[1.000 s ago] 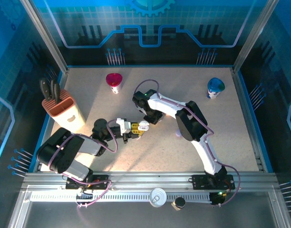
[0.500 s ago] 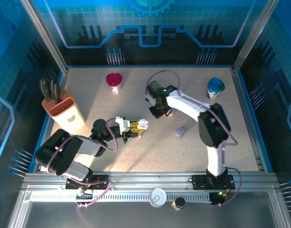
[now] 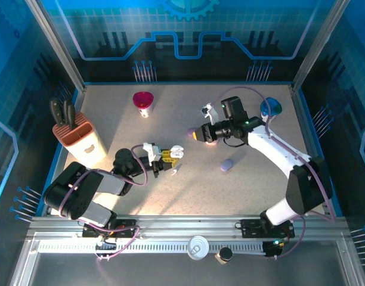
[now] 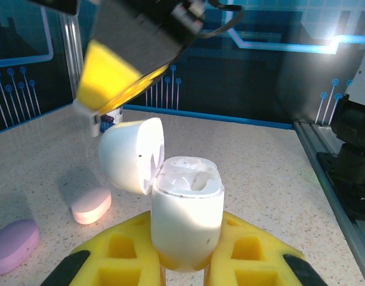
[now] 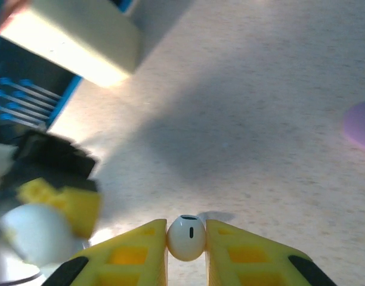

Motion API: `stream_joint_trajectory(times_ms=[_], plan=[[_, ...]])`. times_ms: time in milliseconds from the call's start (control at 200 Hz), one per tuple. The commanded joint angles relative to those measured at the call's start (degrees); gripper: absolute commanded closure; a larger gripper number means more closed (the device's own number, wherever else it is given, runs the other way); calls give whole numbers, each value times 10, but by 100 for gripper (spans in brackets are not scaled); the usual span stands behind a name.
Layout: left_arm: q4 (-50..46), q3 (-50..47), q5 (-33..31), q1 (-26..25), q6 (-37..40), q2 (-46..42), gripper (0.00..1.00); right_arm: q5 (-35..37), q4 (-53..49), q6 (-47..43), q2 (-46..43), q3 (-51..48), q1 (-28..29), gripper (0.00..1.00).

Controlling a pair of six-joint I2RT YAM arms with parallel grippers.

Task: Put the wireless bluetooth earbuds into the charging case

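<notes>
My left gripper [image 4: 187, 247] is shut on a white charging case [image 4: 187, 205], which stands upright between the yellow fingers. Its lid [image 4: 132, 155] is flipped open to the left, and I cannot make out what lies in the wells. From above, that case [image 3: 178, 154] sits at table centre-left. My right gripper [image 5: 186, 225] is shut on one white earbud [image 5: 186, 239] with a small dark slot. In the top view the right gripper [image 3: 198, 134] hovers up and to the right of the case, apart from it. Its yellow finger [image 4: 120, 74] shows above the lid.
A pink oval case [image 4: 91, 205] and a purple oval case [image 4: 12, 245] lie on the table; the purple one [image 3: 226, 165] is right of centre. A knife block [image 3: 78, 136] stands at the left, a red cup [image 3: 143, 102] and a blue cup [image 3: 270, 109] at the back.
My right arm has lifted and turned its gripper and now points it left toward the case. The left gripper barely shifted.
</notes>
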Motion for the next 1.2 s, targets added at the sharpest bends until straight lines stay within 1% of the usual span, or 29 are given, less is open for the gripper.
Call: stream_joint_trajectory(times_ms=[0, 120, 225, 400, 580, 810, 1196], plan=[[16, 6, -8, 8, -21, -3, 95, -109, 71, 19, -53, -30, -2, 80], [15, 13, -7, 11, -40, 0, 94, -156, 108, 25, -87, -60, 1, 81], [16, 25, 3, 11, -59, 1, 95, -179, 129, 27, -97, -70, 13, 81], [15, 40, 19, 12, -78, -1, 94, -193, 152, 32, -81, -61, 43, 81], [15, 37, 24, 11, -72, -10, 94, -220, 197, 58, -48, -54, 59, 81], [16, 31, 20, 11, -63, -19, 94, -215, 187, 50, -19, -38, 72, 81], [16, 33, 15, 11, -49, -16, 94, -203, 167, 45, -2, -24, 84, 81]])
